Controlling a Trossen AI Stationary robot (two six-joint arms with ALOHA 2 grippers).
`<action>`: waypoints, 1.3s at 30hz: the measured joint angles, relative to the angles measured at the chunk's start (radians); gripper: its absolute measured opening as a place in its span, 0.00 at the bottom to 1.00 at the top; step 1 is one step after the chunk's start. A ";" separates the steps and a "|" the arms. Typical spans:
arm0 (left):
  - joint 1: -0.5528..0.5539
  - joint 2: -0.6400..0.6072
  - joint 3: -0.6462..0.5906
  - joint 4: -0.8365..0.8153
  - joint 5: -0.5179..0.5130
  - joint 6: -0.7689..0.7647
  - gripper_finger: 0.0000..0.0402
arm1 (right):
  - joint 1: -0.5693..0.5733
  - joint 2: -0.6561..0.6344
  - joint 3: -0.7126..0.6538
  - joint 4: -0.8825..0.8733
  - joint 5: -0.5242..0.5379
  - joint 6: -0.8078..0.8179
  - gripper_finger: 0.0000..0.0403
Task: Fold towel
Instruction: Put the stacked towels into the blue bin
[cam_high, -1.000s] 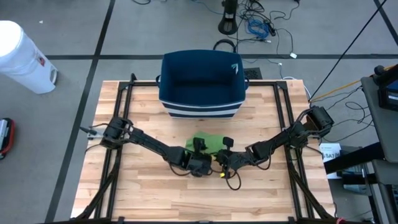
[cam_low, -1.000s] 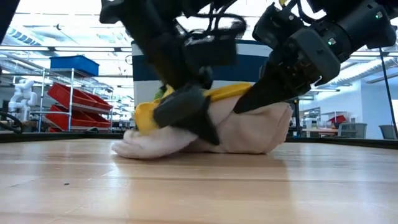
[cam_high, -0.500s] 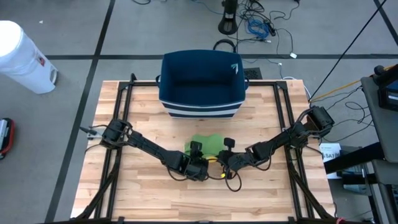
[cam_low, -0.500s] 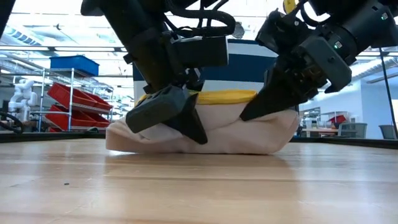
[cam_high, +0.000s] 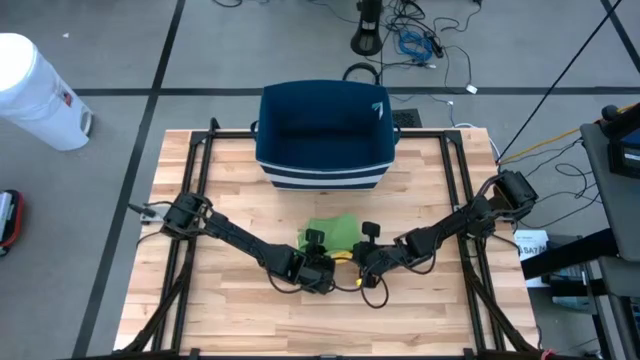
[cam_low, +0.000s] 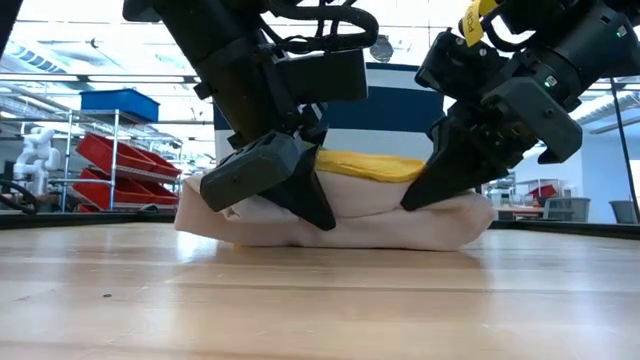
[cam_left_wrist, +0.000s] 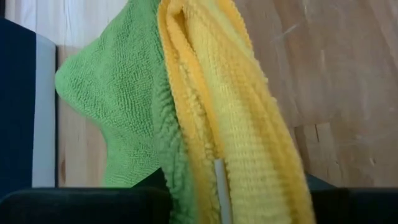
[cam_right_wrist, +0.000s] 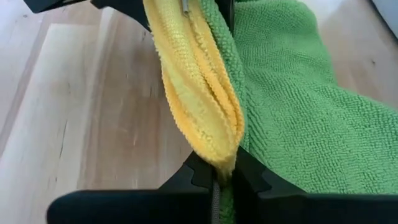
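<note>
A towel, green on one face and yellow on the other (cam_high: 335, 232), lies bunched at the middle of the wooden table (cam_high: 250, 320). In the low view it shows as a pale mound with a yellow ridge on top (cam_low: 350, 205), its underside on the table. My left gripper (cam_high: 318, 272) is part open around the left part of the towel's near side (cam_low: 270, 190). My right gripper (cam_high: 362, 268) is shut on the right part (cam_low: 465, 170). A yellow fold runs between the two grippers. My left gripper has the yellow and green fold (cam_left_wrist: 205, 180) at the towel's near left between its two part-open fingers; several layers show. The fingers slant down from the near left. The towel's underside lies on the table. My right gripper pinches the end of the yellow fold (cam_right_wrist: 222, 155) at the towel's near right between its two fingers, with green cloth beside it. The fingers slant down from the near right. The fold stretches away toward the other gripper, and the cloth below rests on the table.
A dark blue basket (cam_high: 325, 135) stands at the table's far edge, just behind the towel. Black frame rails (cam_high: 195, 200) run along both sides of the table. A white bin (cam_high: 35, 90) stands on the floor at the far left. Bare wood lies along the near edge.
My left gripper has partly closed around the towel's near left part, which drooped onto the table a second ago and is now gathered up. The yellow fold between the two grippers has drawn out straighter and wider. My right gripper has stayed shut on its end.
</note>
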 joint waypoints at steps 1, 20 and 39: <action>0.000 0.000 0.000 -0.003 0.000 -0.002 0.28 | 0.000 0.000 0.000 -0.001 0.000 -0.002 0.03; -0.045 0.000 0.000 0.000 -0.014 0.002 0.15 | -0.003 0.000 -0.001 -0.040 -0.101 -0.042 0.03; -0.123 -0.006 -0.001 0.010 -0.312 0.068 0.09 | 0.022 0.002 -0.004 0.075 -0.071 -0.187 0.02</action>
